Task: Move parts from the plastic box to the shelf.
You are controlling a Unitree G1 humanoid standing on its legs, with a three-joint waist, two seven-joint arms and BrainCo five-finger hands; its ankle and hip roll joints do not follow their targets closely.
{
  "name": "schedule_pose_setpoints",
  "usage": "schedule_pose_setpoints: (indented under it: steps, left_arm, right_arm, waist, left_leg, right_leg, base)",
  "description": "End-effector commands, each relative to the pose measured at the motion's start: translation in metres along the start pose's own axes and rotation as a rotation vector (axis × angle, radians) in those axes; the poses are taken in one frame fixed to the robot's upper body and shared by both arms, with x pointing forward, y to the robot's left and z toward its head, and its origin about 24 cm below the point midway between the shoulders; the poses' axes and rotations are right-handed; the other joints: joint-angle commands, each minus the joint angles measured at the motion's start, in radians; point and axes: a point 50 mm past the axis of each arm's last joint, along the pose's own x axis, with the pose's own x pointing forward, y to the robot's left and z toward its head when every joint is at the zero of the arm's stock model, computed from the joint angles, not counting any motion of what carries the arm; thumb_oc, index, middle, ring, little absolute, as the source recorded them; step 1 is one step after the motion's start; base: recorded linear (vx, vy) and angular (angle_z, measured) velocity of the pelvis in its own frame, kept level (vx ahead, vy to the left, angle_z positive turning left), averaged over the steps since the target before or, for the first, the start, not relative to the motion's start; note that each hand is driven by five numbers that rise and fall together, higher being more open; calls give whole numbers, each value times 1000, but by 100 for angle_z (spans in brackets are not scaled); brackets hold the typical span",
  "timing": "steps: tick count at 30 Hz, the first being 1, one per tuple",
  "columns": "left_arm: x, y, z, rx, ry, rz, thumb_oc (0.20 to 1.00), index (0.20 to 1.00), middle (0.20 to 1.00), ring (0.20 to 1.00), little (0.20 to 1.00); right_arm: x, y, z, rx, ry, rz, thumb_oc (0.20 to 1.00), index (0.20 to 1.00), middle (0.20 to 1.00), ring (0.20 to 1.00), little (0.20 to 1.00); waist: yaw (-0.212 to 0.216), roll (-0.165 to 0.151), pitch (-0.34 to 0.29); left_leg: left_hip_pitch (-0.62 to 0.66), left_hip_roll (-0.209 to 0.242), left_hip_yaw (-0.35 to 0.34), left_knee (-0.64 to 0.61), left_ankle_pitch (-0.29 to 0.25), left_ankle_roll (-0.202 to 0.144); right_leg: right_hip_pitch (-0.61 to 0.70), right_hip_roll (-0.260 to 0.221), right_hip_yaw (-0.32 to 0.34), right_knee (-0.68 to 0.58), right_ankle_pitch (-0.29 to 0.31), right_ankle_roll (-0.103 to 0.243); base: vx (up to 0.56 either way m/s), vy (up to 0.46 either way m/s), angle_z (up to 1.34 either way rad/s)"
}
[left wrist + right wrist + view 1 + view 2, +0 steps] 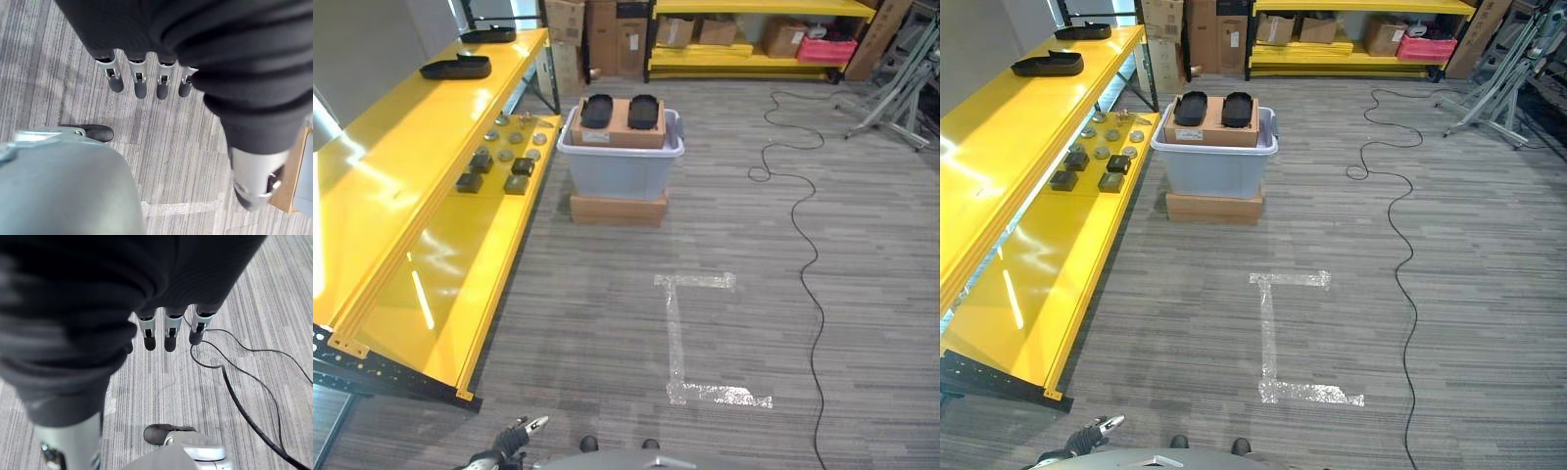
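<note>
Along the left runs the big yellow shelf (421, 196) with small parts (494, 171) on it. Ahead, the plastic box (622, 166) sits on a flat cardboard box with two black parts (643, 112) on top. Left hand (142, 81) and right hand (168, 333) hang low, fingers straight, empty.

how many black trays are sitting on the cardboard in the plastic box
2. One black tray lies on the left of the cardboard atop the plastic box, the other tray beside it on the right. More may be hidden underneath.
</note>
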Motion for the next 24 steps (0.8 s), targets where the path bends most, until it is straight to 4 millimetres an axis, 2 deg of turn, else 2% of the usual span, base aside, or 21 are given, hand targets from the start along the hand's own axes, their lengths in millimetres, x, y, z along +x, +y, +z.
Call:
schedule_pose_setpoints:
  steps: [1,15,21,24]
  left_arm:
    - [4,0,11,21,-11,2,1000,1000,1000,1000,1000]
    - [4,2,9,5,14,20,1000,1000,1000,1000,1000]
    - [4,-2,4,-4,40,-4,1000,1000,1000,1000,1000]
    - [4,-4,4,-5,46,-27,1000,1000,1000,1000,1000]
  right_arm:
    - [1,-10,1,-60,10,-44,1000,1000,1000,1000,1000]
    - [2,-13,1,-64,19,-45,1000,1000,1000,1000,1000]
    - [1,-15,-3,-63,45,-50,1000,1000,1000,1000,1000]
    - [1,-17,-11,-53,109,-34,1000,1000,1000,1000,1000]
  waist:
    - [-2,-18,-17]
    - [1,-13,-21]
    - [3,-11,-26]
    - [5,-7,-28]
  left_leg:
    - [-31,-34,-4,34,-69,7]
    - [-24,-35,-4,34,-69,5]
    - [-18,-34,-2,32,-70,3]
    - [-11,-34,1,28,-70,3]
  right_leg:
    - [-11,-44,-39,7,3,78]
    - [-2,-49,-45,3,3,79]
    - [6,-51,-50,-3,4,79]
    - [12,-53,-54,-6,4,80]
  base:
    - [0,0,0]
    - [0,0,0]
    - [0,0,0]
    - [0,0,0]
